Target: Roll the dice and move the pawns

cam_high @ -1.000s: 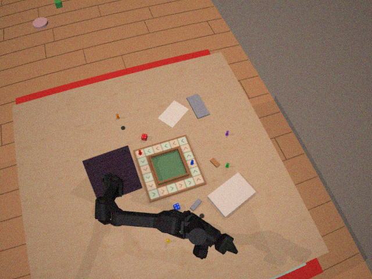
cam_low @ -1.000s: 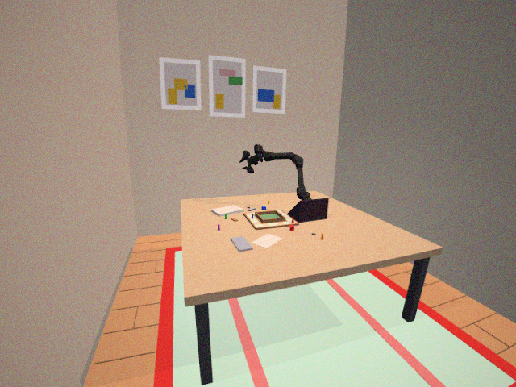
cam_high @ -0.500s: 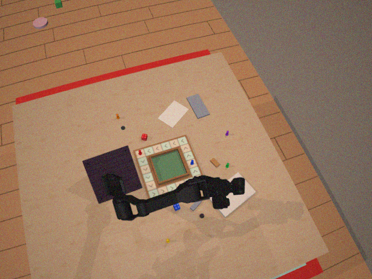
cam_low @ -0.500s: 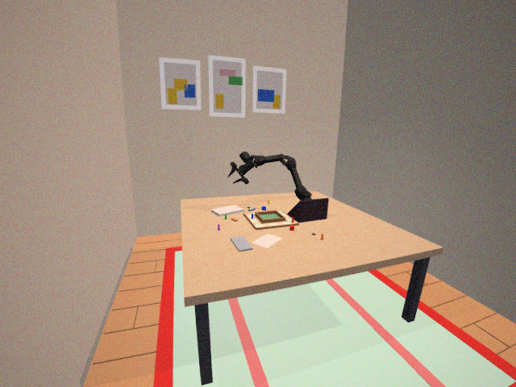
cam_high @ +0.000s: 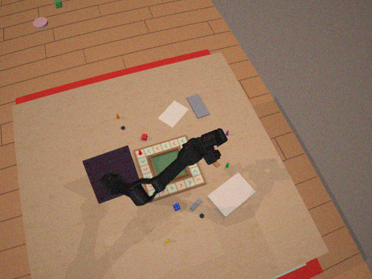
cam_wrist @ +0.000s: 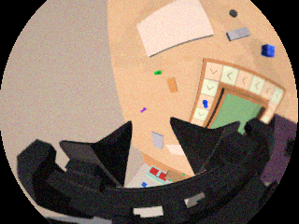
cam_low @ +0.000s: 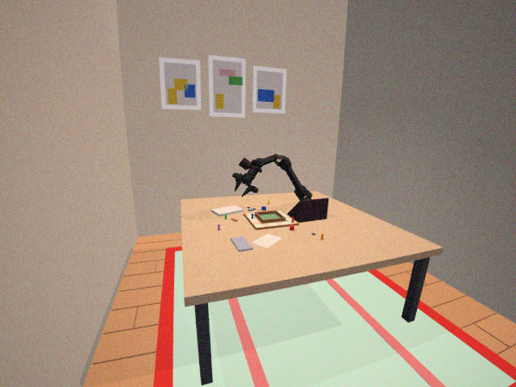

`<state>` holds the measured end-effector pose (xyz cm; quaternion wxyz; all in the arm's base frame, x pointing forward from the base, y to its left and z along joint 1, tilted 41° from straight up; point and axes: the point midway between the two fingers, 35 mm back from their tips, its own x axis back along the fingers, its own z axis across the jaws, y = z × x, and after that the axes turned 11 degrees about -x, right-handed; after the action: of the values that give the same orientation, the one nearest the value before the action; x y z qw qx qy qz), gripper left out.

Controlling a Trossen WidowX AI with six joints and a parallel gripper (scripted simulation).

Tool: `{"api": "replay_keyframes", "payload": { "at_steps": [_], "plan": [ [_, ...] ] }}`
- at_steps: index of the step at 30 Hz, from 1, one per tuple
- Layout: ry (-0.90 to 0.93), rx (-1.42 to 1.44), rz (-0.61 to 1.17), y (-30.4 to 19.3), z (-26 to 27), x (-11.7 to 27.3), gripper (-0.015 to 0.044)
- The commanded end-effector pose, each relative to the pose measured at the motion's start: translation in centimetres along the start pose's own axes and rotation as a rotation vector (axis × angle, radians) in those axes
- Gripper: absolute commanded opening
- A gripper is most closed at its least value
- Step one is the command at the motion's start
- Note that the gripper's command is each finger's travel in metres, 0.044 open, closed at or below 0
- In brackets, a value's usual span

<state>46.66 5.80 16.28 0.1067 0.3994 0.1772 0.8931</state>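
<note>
From my remote station: a striped rug (cam_low: 291, 333) lies under the wooden table (cam_low: 266, 266). On it, the red die (cam_high: 144, 136) and blue die (cam_high: 176, 206) lie outside the tray (cam_high: 164, 161); the red pawn (cam_high: 139, 152) stands on the board. My gripper (cam_low: 243, 185) hangs above, partly open, holding nothing. Three framed pictures (cam_low: 226, 86) hang on the far wall.

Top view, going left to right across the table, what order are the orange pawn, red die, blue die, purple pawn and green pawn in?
orange pawn → red die → blue die → then the purple pawn and green pawn, too nearly level to rank.
</note>
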Motion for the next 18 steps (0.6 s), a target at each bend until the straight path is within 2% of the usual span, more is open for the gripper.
{"api": "replay_keyframes", "payload": {
  "at_steps": [1, 10, 18],
  "plan": [
    [-0.093, 0.105, 0.052, -4.5, -3.2, -0.8, 0.0275],
    [-0.377, 0.445, 0.131, -14.7, -14.0, -1.0, 0.0275],
    [-0.654, 0.834, 0.091, -19.6, -26.0, 1.3, 0.0275]
  ]
}}
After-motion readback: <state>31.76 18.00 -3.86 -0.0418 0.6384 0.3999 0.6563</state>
